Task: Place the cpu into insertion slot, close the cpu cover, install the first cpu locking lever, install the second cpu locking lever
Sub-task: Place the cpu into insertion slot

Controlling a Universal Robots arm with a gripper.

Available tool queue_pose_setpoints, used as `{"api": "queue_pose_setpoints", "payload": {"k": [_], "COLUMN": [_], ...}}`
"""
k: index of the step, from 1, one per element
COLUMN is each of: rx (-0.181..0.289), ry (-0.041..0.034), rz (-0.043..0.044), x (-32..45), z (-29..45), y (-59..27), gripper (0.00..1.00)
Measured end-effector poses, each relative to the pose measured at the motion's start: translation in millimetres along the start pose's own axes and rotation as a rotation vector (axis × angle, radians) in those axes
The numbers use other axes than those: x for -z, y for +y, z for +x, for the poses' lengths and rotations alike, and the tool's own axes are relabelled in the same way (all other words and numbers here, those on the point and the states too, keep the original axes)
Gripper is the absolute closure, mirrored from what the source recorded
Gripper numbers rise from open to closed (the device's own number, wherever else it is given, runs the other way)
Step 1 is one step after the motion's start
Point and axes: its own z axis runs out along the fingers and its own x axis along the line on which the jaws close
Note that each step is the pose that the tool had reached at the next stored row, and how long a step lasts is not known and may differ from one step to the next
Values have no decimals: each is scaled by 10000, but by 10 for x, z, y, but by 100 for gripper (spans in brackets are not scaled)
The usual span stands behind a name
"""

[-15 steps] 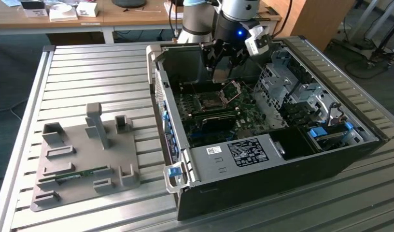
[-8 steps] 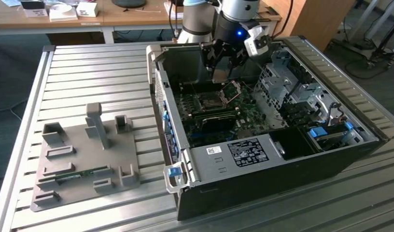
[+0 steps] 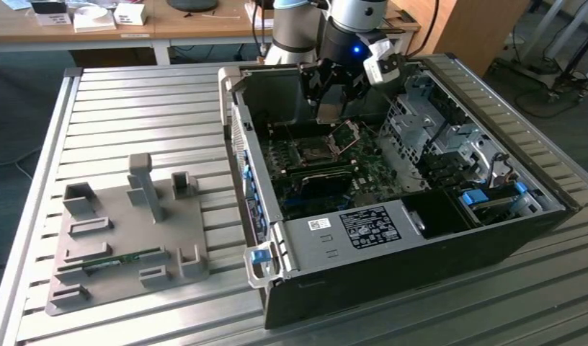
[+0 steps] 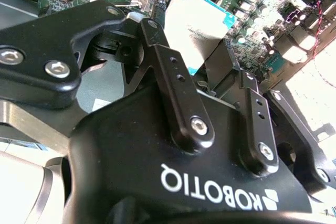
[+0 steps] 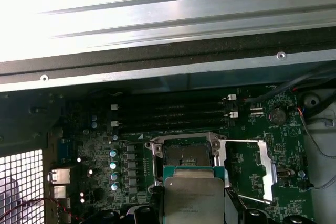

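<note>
Cpu (image 5: 193, 198) is pinched by two opposite edges in the gripper (image 4: 195, 51), metal top facing both wrist cameras. You hold it by the edges so its underside stays free to meet the slot (image 5: 184, 154). It sits level with the board, which suits a flat drop-in rather than a tilted one. In the exterior view the gripper hangs inside the case (image 3: 390, 274), above the slot, with the cpu near the slot but apart from it. The cover (image 5: 269, 167) lies swung open to one side of the slot, so the slot is bare and nothing blocks the way down. Judgement: placing is in hand and the cpu is not yet seated. Cover and levers remain undone.
</note>
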Motion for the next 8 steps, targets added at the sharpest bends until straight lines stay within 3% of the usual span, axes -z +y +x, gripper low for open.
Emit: {"api": "queue_pose_setpoints", "payload": {"k": [8], "rx": [-10], "ry": [-1], "rz": [-1], "x": [0], "z": [0], "y": [0], "gripper": [46]}}
